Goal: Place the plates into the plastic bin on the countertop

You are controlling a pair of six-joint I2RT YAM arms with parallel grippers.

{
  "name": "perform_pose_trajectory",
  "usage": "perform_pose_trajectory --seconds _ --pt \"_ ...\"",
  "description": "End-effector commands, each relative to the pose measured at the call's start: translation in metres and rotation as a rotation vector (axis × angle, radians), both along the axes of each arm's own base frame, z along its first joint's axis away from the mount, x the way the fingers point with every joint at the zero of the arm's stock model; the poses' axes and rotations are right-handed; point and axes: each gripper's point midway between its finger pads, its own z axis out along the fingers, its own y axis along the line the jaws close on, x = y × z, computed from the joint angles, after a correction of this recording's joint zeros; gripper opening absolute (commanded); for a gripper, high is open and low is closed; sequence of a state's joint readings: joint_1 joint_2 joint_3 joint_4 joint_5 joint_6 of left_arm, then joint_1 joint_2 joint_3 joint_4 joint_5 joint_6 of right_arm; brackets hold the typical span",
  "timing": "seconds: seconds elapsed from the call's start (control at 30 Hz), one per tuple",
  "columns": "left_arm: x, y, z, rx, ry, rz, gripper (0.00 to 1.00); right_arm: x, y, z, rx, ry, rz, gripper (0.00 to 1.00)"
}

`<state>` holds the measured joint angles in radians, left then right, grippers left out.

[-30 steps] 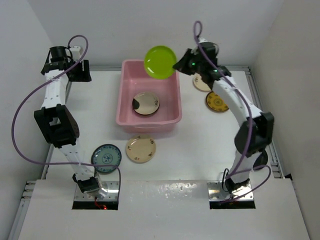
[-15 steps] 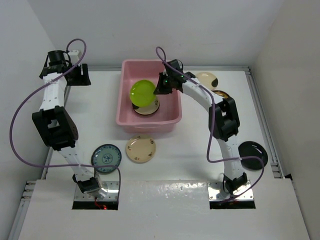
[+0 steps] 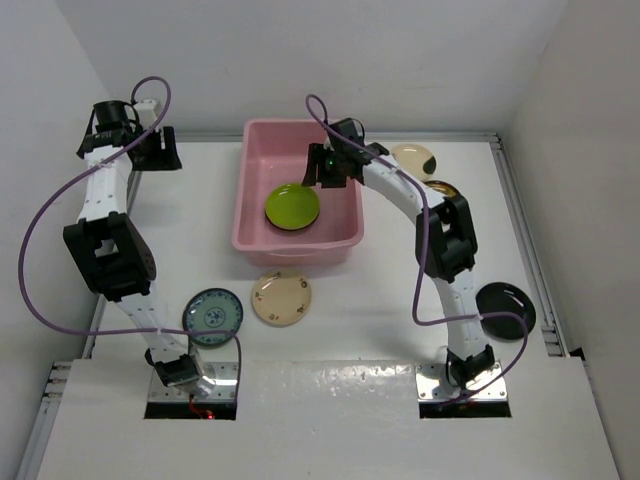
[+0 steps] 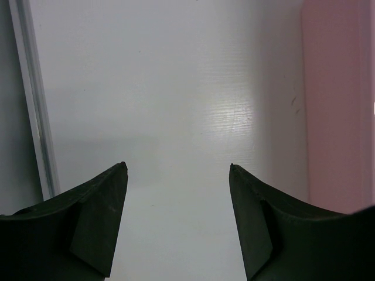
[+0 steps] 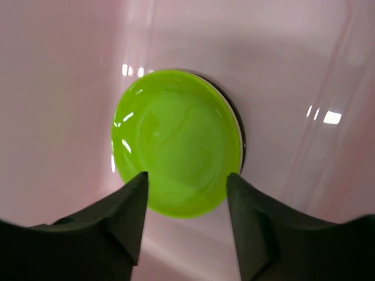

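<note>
A lab test cell: white countertop (image 3: 400,300) boxed by plain white walls (image 3: 300,50), arms bolted on.

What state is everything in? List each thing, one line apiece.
pink bin: upright, holding the lime green plate
lime green plate: lying flat, not gripped
right gripper: open, above the lime green plate
left gripper: open, empty
teal plate: on the countertop, not binned
black plate: on the countertop, not binned

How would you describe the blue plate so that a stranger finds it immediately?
Find the pink bin on the countertop. Two plates lie just outside its near wall. The blue plate is the left one, teal and patterned; the cream plate beside it is pale.
</note>
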<state>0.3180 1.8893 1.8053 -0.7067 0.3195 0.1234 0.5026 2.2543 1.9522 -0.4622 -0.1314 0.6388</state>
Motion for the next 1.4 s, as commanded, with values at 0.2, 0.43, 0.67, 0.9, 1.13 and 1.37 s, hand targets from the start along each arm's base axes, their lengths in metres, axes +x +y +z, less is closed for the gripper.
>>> perform_pose_trajectory --seconds 0.2,0.43,0.67,0.9,1.13,1.37 --pt "-0.004 0.003 0.049 0.040 -0.117 0.004 0.72 -0.079 -0.022 0.156 -0.013 -0.360 0.123 0.71" --pt "-0.033 -0.005 0.045 0.041 -0.099 0.011 0.72 -0.183 -0.071 0.123 0.124 -0.361 -0.075 0.71" --pt "-0.106 0.005 0.030 0.056 -0.057 0.103 0.72 -0.262 -0.059 0.026 0.271 -0.135 -0.022 0.68" --pt "-0.156 0.006 0.005 0.154 -0.003 0.122 0.72 -0.294 -0.032 -0.008 0.382 -0.140 0.008 0.64" --pt "-0.170 0.008 -0.003 0.177 0.015 0.131 0.72 -0.310 -0.026 -0.052 0.405 -0.034 -0.041 0.58" --pt "-0.166 0.009 -0.010 0.158 0.025 0.124 0.72 -0.305 -0.002 -0.074 0.440 -0.001 -0.030 0.52"
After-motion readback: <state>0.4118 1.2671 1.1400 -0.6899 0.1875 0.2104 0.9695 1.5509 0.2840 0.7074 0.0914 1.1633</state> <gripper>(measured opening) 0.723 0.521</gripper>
